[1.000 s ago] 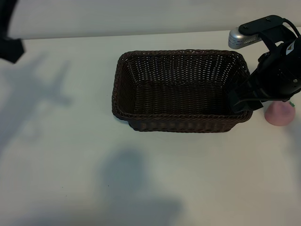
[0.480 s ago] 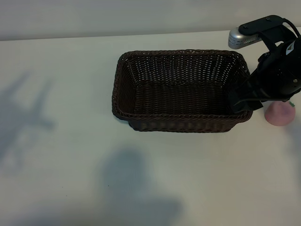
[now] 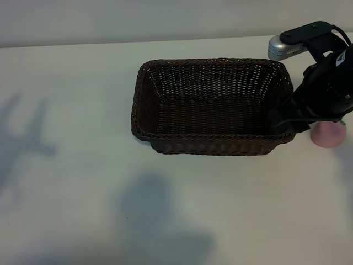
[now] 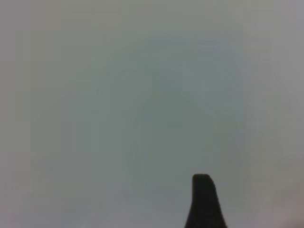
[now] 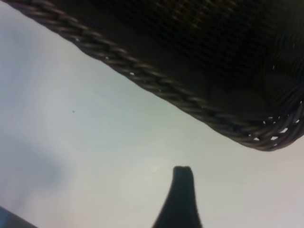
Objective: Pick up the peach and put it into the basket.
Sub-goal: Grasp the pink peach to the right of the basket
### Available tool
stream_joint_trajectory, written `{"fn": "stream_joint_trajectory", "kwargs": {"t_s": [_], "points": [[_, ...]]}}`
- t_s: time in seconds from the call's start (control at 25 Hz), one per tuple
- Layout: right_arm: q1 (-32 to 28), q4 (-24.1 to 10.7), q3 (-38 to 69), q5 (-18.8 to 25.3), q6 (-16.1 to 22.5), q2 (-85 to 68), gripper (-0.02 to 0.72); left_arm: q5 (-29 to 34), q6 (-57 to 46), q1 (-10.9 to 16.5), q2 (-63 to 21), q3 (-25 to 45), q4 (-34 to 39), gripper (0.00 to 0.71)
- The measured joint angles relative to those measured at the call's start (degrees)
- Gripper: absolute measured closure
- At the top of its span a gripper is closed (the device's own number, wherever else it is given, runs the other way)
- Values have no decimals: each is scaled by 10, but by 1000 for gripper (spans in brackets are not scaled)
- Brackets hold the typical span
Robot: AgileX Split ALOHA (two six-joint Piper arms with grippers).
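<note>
The dark-brown wicker basket [image 3: 212, 105] stands mid-table with nothing inside it. The pale-pink peach [image 3: 326, 136] lies on the table just off the basket's right end, its upper part covered by my right arm. My right gripper [image 3: 285, 120] hangs low beside the basket's right front corner, left of the peach and apart from it. In the right wrist view one dark fingertip [image 5: 183, 175] shows over bare table, with the braided rim [image 5: 156, 83] close by and nothing gripped. My left arm is outside the exterior view; its wrist view shows one fingertip [image 4: 203, 187] against a blank surface.
The white table [image 3: 83, 182] spreads wide to the left of and in front of the basket. Arm shadows fall on it at the far left [image 3: 25, 141] and front middle [image 3: 151, 210]. The silver wrist camera [image 3: 282, 46] of the right arm sticks out above the basket's right rear corner.
The left arm has left the top-left corner of the exterior view and its shadow has slid left. The right arm has barely moved.
</note>
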Motion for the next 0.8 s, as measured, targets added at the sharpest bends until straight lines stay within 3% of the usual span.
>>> {"fn": "stream_joint_trajectory", "kwargs": {"t_s": [0.8], "points": [[0,4,0,-2,2,0,109,-12,42,0,0,7,-16,210]]}}
